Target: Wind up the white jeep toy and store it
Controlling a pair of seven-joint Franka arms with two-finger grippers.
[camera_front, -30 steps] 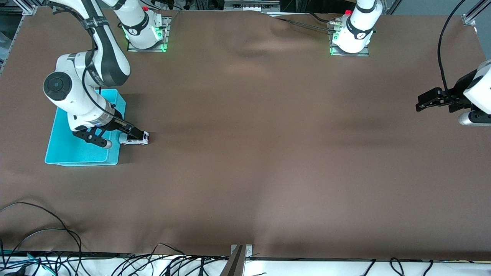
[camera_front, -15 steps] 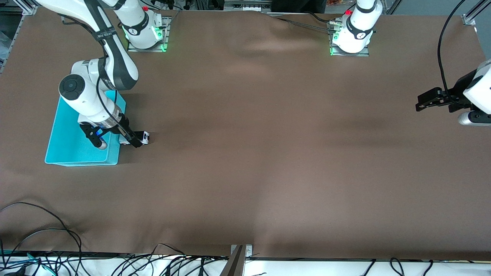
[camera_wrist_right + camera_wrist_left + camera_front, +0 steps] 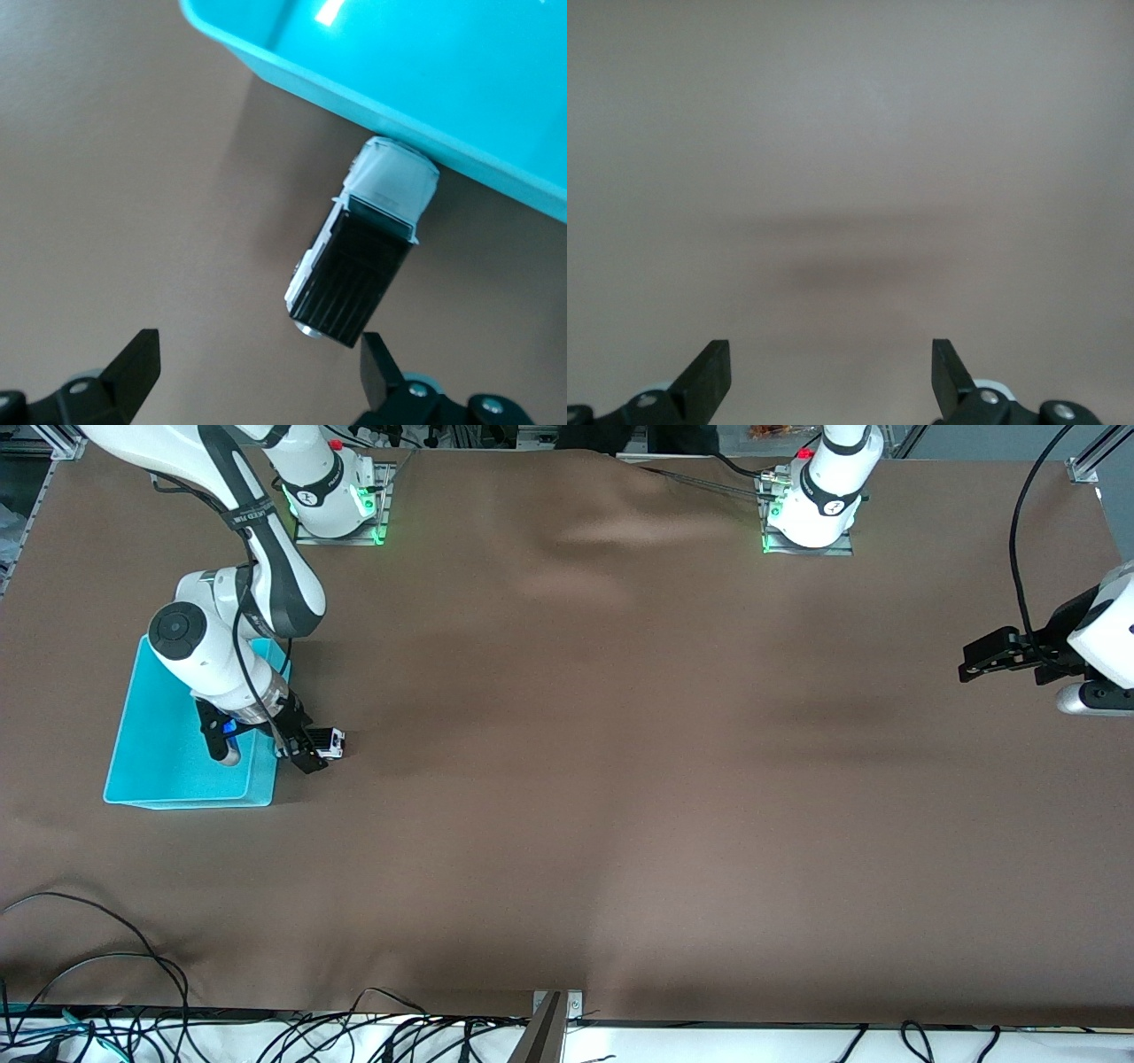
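The white jeep toy [image 3: 330, 742] stands on the brown table with one end against the outer wall of the cyan bin [image 3: 168, 775], on the side toward the table's middle. In the right wrist view the jeep [image 3: 363, 243] shows its black roof, its white end touching the bin [image 3: 425, 71]. My right gripper [image 3: 306, 755] is open and empty just over the jeep; in its wrist view the gripper [image 3: 257, 367] has one finger [image 3: 376, 363] close to the jeep's dark end. My left gripper [image 3: 974, 666] waits open over bare table at the left arm's end, and its wrist view [image 3: 831, 367] shows only cloth.
The bin holds nothing that I can see. Cables [image 3: 106, 957] run along the table edge nearest the front camera, by a metal bracket [image 3: 556, 1003]. The brown cloth is wrinkled near the arm bases [image 3: 611, 531].
My right arm's wrist has turned and swung over the bin's edge, and the gripper now stands differently over the jeep. The jeep has stayed put. The left arm has not moved.
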